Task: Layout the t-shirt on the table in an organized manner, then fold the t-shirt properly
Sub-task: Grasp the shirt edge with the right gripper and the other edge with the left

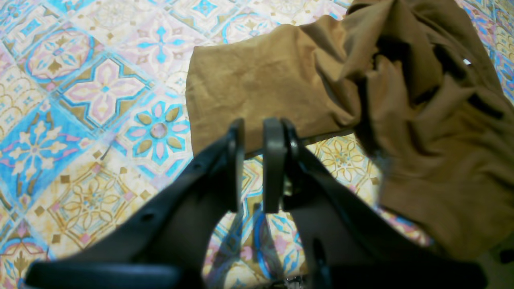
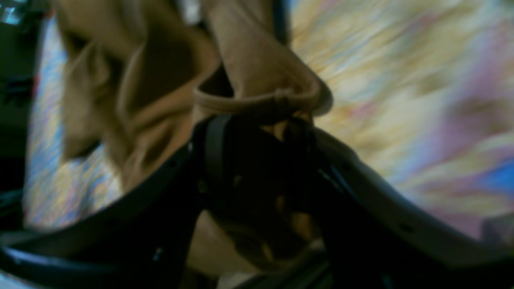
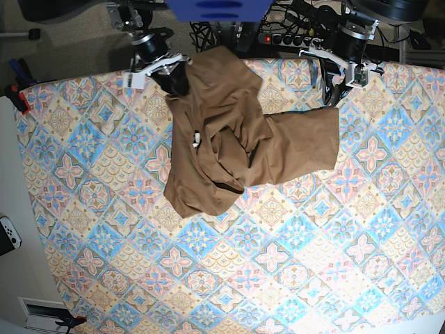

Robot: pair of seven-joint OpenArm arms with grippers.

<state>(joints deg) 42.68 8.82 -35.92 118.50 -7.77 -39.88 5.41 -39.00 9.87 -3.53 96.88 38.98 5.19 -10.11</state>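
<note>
In the base view, the right gripper (image 3: 174,78) stood at the far edge of the table (image 3: 104,229), on that view's left, with a raised fold of the t-shirt (image 3: 236,139) gathered up at it. The right wrist view, heavily blurred, showed a hemmed edge of the tan-brown cloth (image 2: 257,100) passing between the dark fingers (image 2: 217,144), so this pincer was pinching the t-shirt; the patterned tabletop (image 2: 401,100) smeared past behind it.

The t-shirt lay crumpled across the upper middle of the table. From the lifted fold it ran down in thick creases toward a rumpled lower corner, and a small white tag (image 3: 196,138) showed among the folds near its centre. One flatter section, squared at its end, reached sideways toward the base view's right.

There, at the far edge, the left gripper (image 3: 334,87) stood just beside the upper corner of that flat section. In the left wrist view its two fingers (image 1: 275,160) stood nearly pressed together with a narrow gap between them and nothing caught in that gap. The flat panel of the t-shirt (image 1: 261,88) lay just beyond the left gripper (image 1: 253,164), its near edge resting on the floral tiles (image 1: 100,100), while the bunched mass of cloth rose to the right. The fingertips did not touch the cloth.
</note>
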